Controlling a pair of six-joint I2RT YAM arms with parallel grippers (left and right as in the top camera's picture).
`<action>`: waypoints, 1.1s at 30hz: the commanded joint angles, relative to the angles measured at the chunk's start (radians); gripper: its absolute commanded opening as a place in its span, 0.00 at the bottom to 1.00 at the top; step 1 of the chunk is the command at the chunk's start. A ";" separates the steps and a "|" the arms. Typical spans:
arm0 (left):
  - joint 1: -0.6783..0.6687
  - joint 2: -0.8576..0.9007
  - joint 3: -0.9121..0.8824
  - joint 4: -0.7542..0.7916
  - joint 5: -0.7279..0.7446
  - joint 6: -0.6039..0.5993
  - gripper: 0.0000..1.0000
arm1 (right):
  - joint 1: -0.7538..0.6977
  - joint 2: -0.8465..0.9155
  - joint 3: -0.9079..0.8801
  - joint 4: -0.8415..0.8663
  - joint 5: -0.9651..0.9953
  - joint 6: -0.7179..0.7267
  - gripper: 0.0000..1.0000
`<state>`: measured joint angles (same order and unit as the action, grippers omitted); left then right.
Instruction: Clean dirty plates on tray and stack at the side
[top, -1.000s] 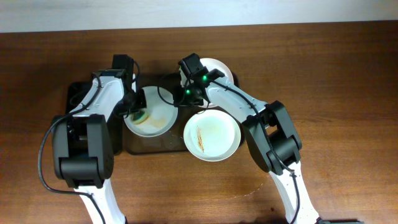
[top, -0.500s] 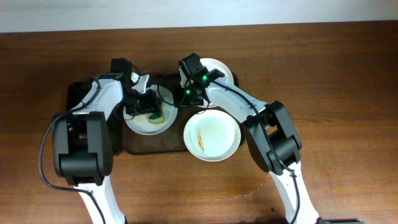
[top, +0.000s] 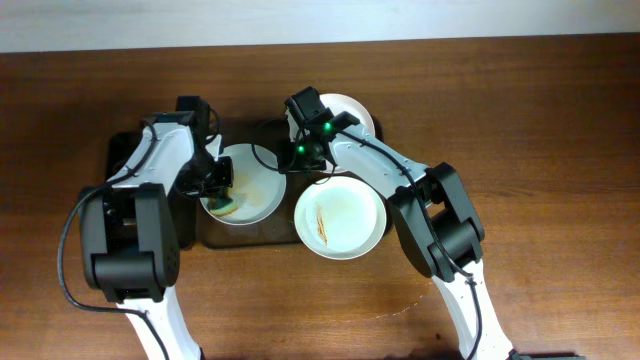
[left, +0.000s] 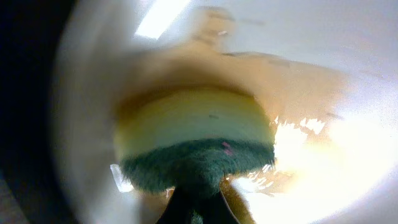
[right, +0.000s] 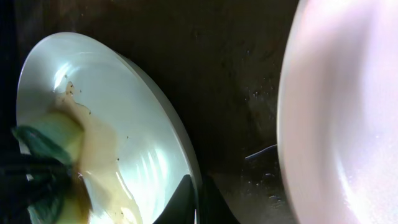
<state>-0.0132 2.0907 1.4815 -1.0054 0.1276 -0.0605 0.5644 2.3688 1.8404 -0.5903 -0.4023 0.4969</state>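
Three white plates show in the overhead view. The left plate (top: 255, 180) lies on the dark brown tray (top: 255, 233) with a brown smear in it. My left gripper (top: 217, 188) is shut on a yellow-and-green sponge (top: 224, 205) pressed on that plate's lower left part; the sponge (left: 193, 134) fills the left wrist view, against the plate (left: 348, 74). My right gripper (top: 300, 160) is shut on that plate's right rim (right: 186, 155), fingertips (right: 198, 199) either side. A streaked plate (top: 345, 215) sits front right. A third plate (top: 352, 108) lies behind, partly hidden by my right arm.
A smaller black tray (top: 122, 152) lies at the left under my left arm. The brown wooden table (top: 540, 150) stretches right and front. In the right wrist view, another plate (right: 348, 112) lies close to the right of the held rim, with dark tray floor (right: 242, 87) between.
My left gripper has swept the sponge from the plate's left edge to its middle right, then back to its lower left. The right gripper has kept its hold on the rim.
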 joint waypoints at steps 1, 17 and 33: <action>-0.009 0.037 -0.035 0.062 0.358 0.167 0.01 | 0.006 0.013 0.010 0.002 -0.005 0.011 0.04; 0.215 0.035 0.497 -0.295 0.086 -0.043 0.01 | 0.046 0.013 0.008 -0.037 0.032 0.012 0.12; 0.223 0.038 0.496 -0.270 -0.013 -0.043 0.01 | 0.058 -0.229 0.095 -0.230 0.342 -0.092 0.04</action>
<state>0.2073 2.1281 1.9602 -1.2854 0.1223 -0.1204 0.6209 2.2845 1.8820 -0.8032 -0.2066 0.4591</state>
